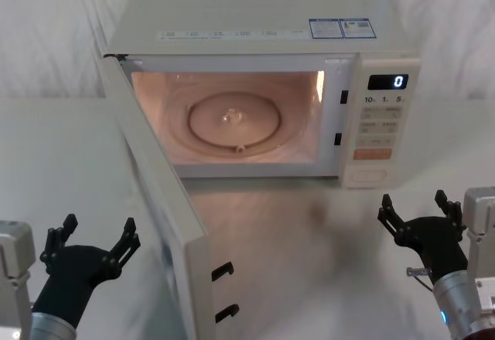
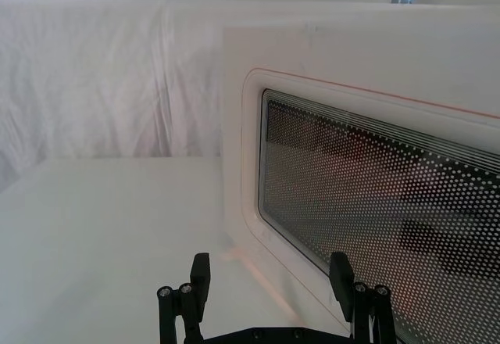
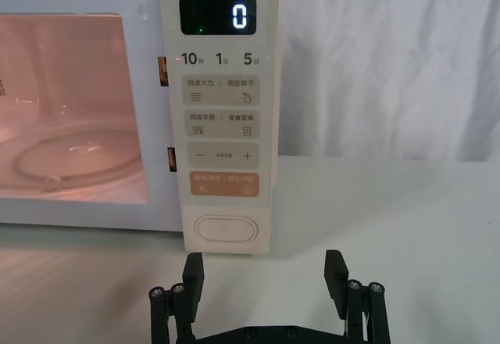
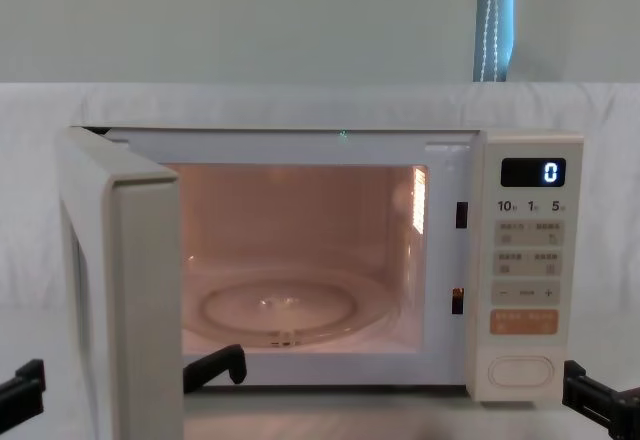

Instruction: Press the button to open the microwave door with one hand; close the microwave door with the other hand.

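Microwave door [image 1: 158, 193]: swung wide open on its left hinge, free edge reaching toward the desk's near edge; lit cavity exposed.

Button [image 1: 366, 176]: bottom of the control panel, at the oven's right front corner, untouched.

Left gripper [image 1: 91, 249]: fingers spread, empty, left of the door's outer face, seemingly just clear of it.

Right gripper [image 1: 421, 220]: fingers apart, empty, over bare desk [image 1: 309, 247] before the panel, apart from the button.
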